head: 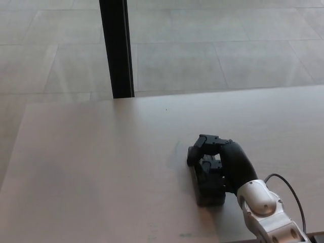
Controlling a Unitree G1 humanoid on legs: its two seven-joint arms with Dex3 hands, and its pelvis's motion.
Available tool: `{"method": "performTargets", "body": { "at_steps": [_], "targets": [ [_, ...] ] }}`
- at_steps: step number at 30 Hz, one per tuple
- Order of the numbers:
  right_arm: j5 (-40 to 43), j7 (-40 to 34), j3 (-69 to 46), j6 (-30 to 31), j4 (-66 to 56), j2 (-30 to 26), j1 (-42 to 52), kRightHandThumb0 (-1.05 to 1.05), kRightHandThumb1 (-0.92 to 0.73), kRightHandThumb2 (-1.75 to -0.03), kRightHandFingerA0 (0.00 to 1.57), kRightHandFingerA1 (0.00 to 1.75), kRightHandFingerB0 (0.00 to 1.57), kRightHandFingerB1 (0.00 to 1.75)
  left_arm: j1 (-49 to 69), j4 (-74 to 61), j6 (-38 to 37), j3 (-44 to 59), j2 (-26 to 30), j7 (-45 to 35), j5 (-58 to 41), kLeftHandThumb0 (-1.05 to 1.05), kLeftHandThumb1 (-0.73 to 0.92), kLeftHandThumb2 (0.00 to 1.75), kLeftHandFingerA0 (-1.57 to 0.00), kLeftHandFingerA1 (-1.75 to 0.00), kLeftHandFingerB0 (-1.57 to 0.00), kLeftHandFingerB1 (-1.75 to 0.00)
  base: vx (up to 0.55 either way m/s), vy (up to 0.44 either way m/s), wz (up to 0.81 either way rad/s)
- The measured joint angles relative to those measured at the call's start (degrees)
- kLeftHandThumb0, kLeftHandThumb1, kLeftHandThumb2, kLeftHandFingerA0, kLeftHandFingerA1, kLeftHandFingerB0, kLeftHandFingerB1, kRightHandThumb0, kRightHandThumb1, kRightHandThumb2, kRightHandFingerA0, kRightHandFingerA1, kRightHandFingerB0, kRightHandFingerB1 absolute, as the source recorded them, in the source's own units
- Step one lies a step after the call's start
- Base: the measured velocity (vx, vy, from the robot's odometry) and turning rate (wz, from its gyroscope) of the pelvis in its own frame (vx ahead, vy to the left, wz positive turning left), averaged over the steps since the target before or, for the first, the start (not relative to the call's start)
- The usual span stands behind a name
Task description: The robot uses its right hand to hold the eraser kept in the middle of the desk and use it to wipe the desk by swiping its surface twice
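Observation:
A dark rectangular eraser (208, 191) lies flat on the pale desk (101, 167), right of its middle and near the front edge. My right hand (220, 161) rests on top of the eraser's far half, fingers curled down over it and the thumb on its left side, gripping it. Only the eraser's near end shows below the hand. The white forearm (263, 212) comes in from the bottom right with a black cable looping beside it. My left hand is out of sight.
A black vertical post (116, 48) stands just behind the desk's far edge, left of centre. Beyond it lies a tiled floor (228, 45). The desk's front edge runs close below the eraser.

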Motion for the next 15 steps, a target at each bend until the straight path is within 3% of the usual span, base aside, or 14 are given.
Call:
{"method": "performTargets", "body": {
  "at_steps": [1, 3, 7, 9, 10, 13, 15],
  "targets": [
    [-0.13, -0.08, -0.01, -0.42, 0.26, 0.06, 0.13, -0.19, -0.45, -1.37, 1.00, 1.75, 0.83, 1.60, -0.14, 0.24, -0.01, -0.17, 0.04, 0.00, 0.02, -0.62, 0.78, 0.74, -0.45, -0.99, -0.38, -0.76, 0.00, 0.000, 0.00],
    [-0.57, -0.28, 0.08, -0.90, 0.69, 0.08, 0.43, -0.22, -0.42, -1.38, 0.94, 1.75, 0.80, 1.70, -0.47, 1.04, -0.04, -0.96, 0.31, 0.00, 0.10, -0.63, 0.77, 0.76, -0.45, -0.97, -0.37, -0.75, 0.00, 0.000, 0.00],
    [-1.27, -0.72, -0.15, -1.63, 1.35, 0.06, 0.64, -0.21, -0.41, -1.44, 0.99, 1.75, 0.84, 1.70, -0.53, 1.43, -0.34, -1.43, 0.47, -0.09, -0.04, -0.62, 0.76, 0.78, -0.43, -0.97, -0.36, -0.77, 0.00, 0.000, 0.00],
    [-1.41, -1.10, -0.67, -1.97, 1.63, 0.05, 0.74, -0.23, -0.46, -1.35, 0.98, 1.75, 0.82, 1.68, -0.52, 1.43, -0.65, -1.46, 0.47, -0.12, -0.12, -0.63, 0.77, 0.76, -0.41, -1.02, -0.32, -0.77, 0.00, 0.000, 0.00],
    [-1.47, -1.35, -0.98, -1.97, 1.68, 0.04, 0.78, -0.22, -0.48, -1.31, 0.97, 1.75, 0.79, 1.70, -0.50, 1.43, -0.78, -1.59, 0.47, -0.11, -0.11, -0.63, 0.78, 0.77, -0.44, -0.92, -0.35, -0.73, 0.00, 0.000, 0.00],
    [-1.72, -2.82, -2.46, -2.07, 1.68, -0.41, 1.23, -0.23, -0.51, -1.21, 0.94, 1.75, 0.79, 1.64, -0.44, 1.45, -1.19, -1.96, 0.50, -0.25, -0.12, -0.63, 0.77, 0.76, -0.41, -1.00, -0.34, -0.75, 0.00, 0.000, 0.00],
    [-2.57, -4.63, -3.13, -2.49, 2.07, -1.65, 1.37, -0.21, -0.51, -1.18, 0.94, 1.75, 0.80, 1.63, -0.40, 1.49, -1.51, -1.97, 0.51, -0.32, -0.14, -0.64, 0.78, 0.76, -0.43, -0.95, -0.35, -0.73, 0.00, 0.000, 0.00]
  ]
}}
